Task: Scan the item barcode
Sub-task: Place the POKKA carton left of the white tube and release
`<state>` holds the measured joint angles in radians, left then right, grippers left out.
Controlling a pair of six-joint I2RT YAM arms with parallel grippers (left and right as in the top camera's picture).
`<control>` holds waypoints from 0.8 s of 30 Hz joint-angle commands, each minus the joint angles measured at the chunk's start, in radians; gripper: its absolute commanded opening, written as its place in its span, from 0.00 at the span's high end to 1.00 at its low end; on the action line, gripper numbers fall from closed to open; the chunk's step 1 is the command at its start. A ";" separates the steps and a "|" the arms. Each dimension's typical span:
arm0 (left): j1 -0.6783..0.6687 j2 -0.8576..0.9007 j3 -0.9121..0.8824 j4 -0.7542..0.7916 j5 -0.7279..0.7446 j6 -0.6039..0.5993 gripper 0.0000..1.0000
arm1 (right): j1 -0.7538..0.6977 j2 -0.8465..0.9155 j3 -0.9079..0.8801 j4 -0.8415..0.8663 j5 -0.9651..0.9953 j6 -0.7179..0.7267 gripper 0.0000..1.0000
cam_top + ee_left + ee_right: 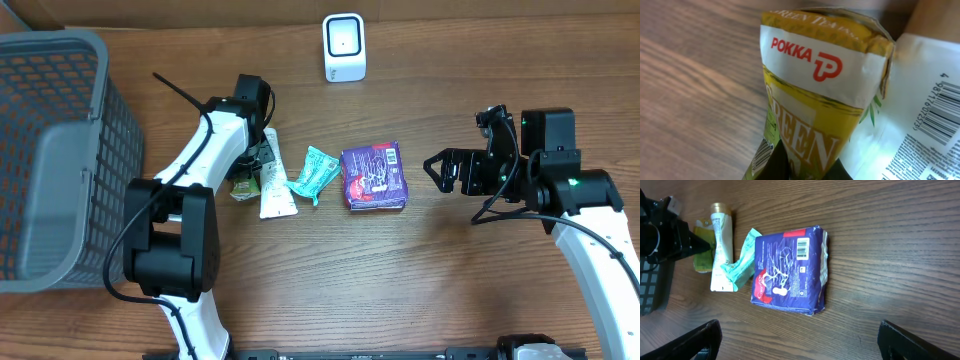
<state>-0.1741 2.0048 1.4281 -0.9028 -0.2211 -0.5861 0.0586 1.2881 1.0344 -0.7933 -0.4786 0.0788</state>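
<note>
Drink carton [815,100] clamped in left hand [250,170]; set it down beside the white tube, let go. Right hand [436,172] apart.

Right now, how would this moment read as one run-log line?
left gripper: shut on carton | right gripper: open, beside pack, apart | scanner: nothing at it | scan: not yet done

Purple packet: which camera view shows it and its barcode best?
The right wrist view: the purple packet lies whole, its barcode facing the camera. Overhead shows it small, print unreadable. The left wrist view misses it, filled by a Pokka green tea pack.
</note>
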 commanded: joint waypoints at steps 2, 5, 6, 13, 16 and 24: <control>-0.084 0.030 -0.049 0.044 0.174 0.084 0.96 | -0.006 0.005 0.014 0.005 0.008 0.002 0.00; -0.135 0.029 -0.049 0.045 0.179 0.093 0.96 | -0.006 0.005 0.014 0.006 0.008 0.002 0.00; -0.150 0.029 -0.049 0.044 0.191 0.093 0.96 | -0.007 0.005 0.014 0.006 0.008 0.002 0.00; -0.215 0.029 -0.049 0.044 0.241 0.080 0.96 | -0.006 0.005 0.014 0.006 0.008 0.002 0.00; -0.194 0.029 -0.047 0.038 0.240 0.078 0.96 | -0.006 0.005 0.014 0.005 0.007 0.002 0.00; -0.044 0.028 0.086 -0.196 0.116 0.116 0.19 | -0.013 0.002 0.032 -0.015 0.003 0.003 0.04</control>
<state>-0.2790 2.0193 1.4387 -1.0416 -0.0669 -0.4862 0.0582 1.2881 1.0344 -0.8024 -0.4782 0.0803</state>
